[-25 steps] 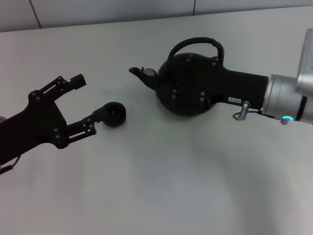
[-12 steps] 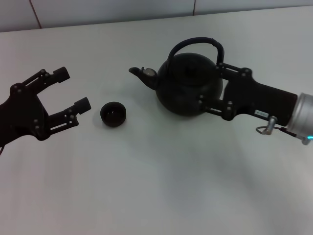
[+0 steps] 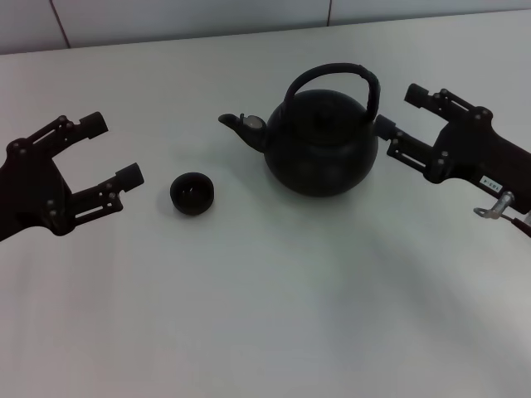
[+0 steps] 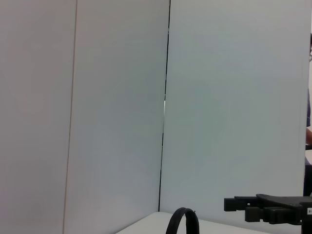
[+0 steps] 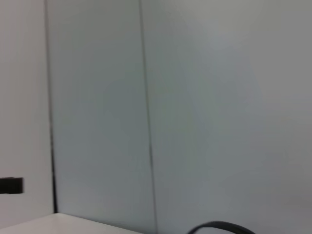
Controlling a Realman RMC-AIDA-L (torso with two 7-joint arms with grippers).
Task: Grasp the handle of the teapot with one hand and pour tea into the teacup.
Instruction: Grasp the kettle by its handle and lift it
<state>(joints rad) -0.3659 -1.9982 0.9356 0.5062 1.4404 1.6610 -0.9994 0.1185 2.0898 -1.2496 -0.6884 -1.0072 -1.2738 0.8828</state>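
Observation:
The matte-black teapot (image 3: 319, 145) stands upright on the white table, spout pointing left. Its arched handle (image 3: 332, 71) is free; the arch's top also shows in the left wrist view (image 4: 183, 223) and the right wrist view (image 5: 222, 227). The small black teacup (image 3: 192, 192) sits left of the spout, apart from the pot. My right gripper (image 3: 399, 109) is open and empty just right of the pot, its lower fingertip close to the pot's side. My left gripper (image 3: 114, 149) is open and empty, left of the cup with a gap. No tea shows.
The white table (image 3: 274, 315) stretches toward me. A tiled wall (image 3: 191, 16) runs along its far edge. The right gripper also shows far off in the left wrist view (image 4: 268, 214).
My right gripper has drawn back to the right, off the teapot's side. My left gripper has pulled away left from the teacup. Teapot and cup have not moved.

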